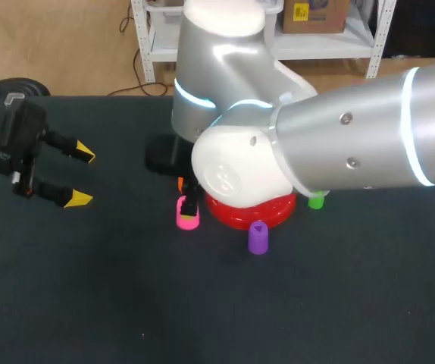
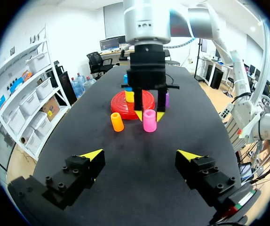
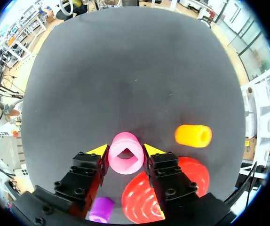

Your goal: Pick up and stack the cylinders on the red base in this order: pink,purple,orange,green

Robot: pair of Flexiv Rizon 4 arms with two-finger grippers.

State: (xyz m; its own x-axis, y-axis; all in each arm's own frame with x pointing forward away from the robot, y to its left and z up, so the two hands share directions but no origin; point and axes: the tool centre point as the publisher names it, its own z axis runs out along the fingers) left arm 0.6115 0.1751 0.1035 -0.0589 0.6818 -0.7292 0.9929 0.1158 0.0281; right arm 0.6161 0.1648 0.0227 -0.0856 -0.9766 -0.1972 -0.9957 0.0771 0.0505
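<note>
Right wrist view, my right gripper [image 3: 125, 150]: fingers pressed on both sides of the pink cylinder [image 3: 124, 161], just beside the red base [image 3: 194, 172].
Left gripper [image 1: 81, 177]: wide open, holding nothing.
Orange cylinder [image 3: 193, 135]: on the surface [image 3: 125, 70], near the base.

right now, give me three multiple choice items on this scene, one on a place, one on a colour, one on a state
1. Where is the purple cylinder?
A. on the table beside the red base
B. on top of the base
C. held in a gripper

2. What colour is the cylinder between the fingers of the right gripper?
A. green
B. orange
C. pink

3. How is the left gripper?
A. shut on a cylinder
B. open and empty
C. resting on the base

Answers:
1 A: it stands on the dark tabletop just off the base's rim.
2 C: the pink cylinder sits between the two yellow tips.
3 B: its tips stand wide apart with nothing between them.
</note>
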